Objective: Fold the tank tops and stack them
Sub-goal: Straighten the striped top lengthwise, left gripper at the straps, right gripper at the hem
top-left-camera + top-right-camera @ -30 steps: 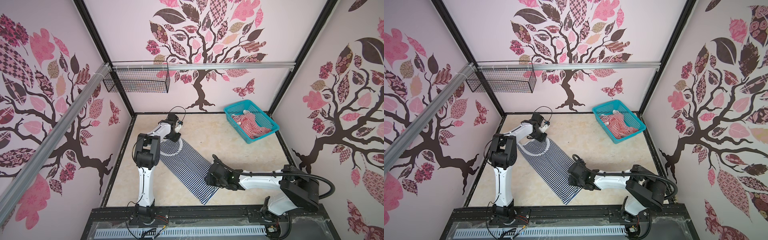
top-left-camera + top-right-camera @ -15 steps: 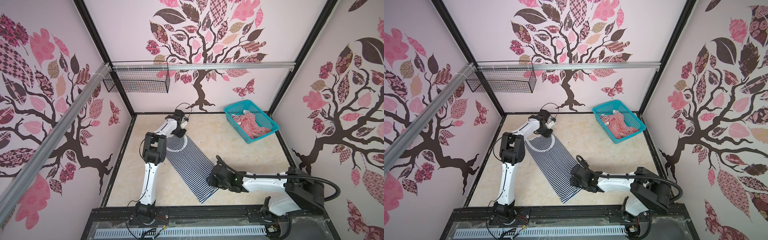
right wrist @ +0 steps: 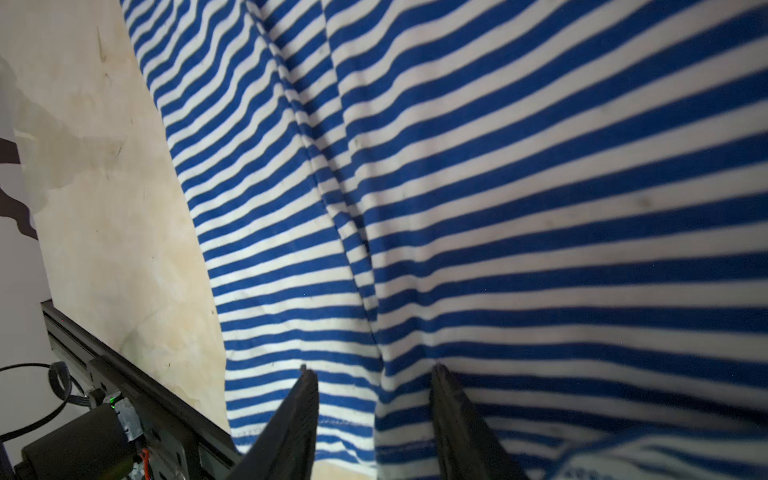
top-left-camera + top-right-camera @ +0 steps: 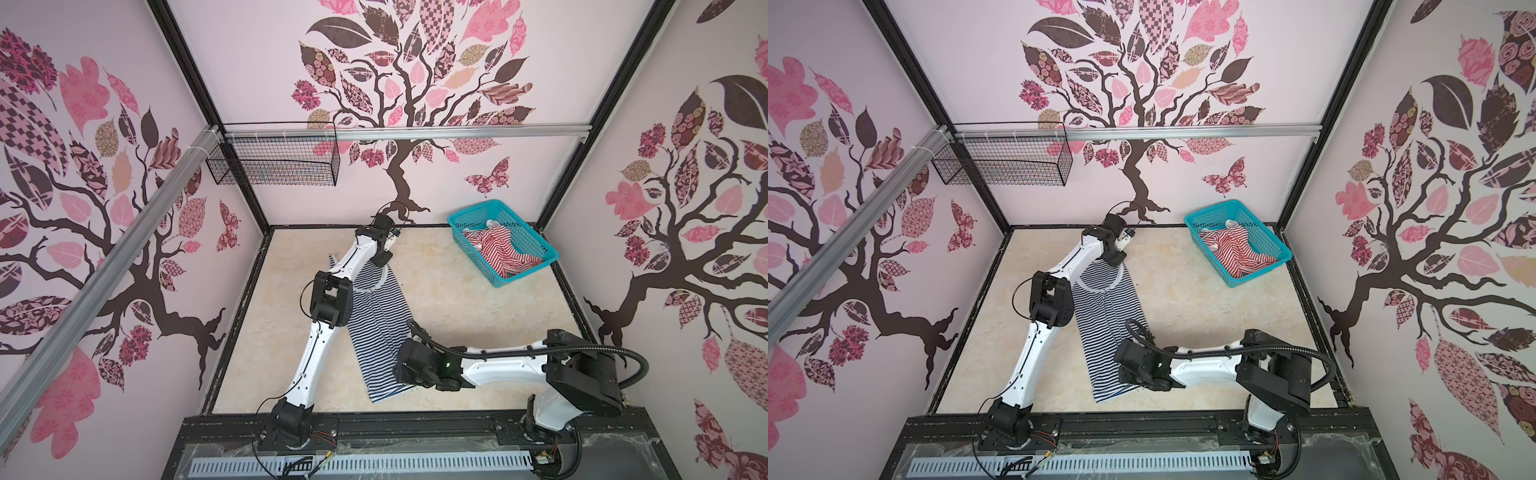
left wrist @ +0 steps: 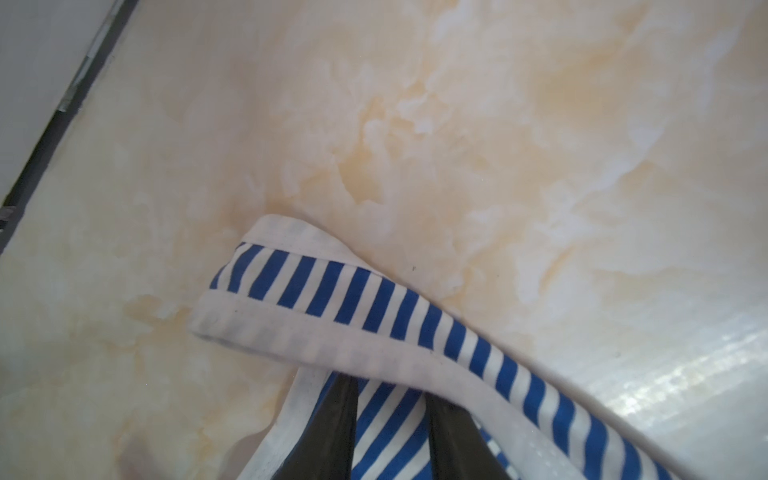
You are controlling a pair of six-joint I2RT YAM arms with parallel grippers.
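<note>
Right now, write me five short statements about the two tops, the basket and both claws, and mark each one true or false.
1. The navy-and-white tank top lies stretched out on the table. True.
2. The red-and-white tank top lies folded on the table. False: it lies crumpled in the teal basket.
3. The left claw is at the strap end of the navy-and-white tank top. True.
4. The right claw hangs over the teal basket. False: it is at the hem of the navy-and-white tank top, far from the basket.
5. In both top views the teal basket stands in the far right corner of the table. True.
</note>
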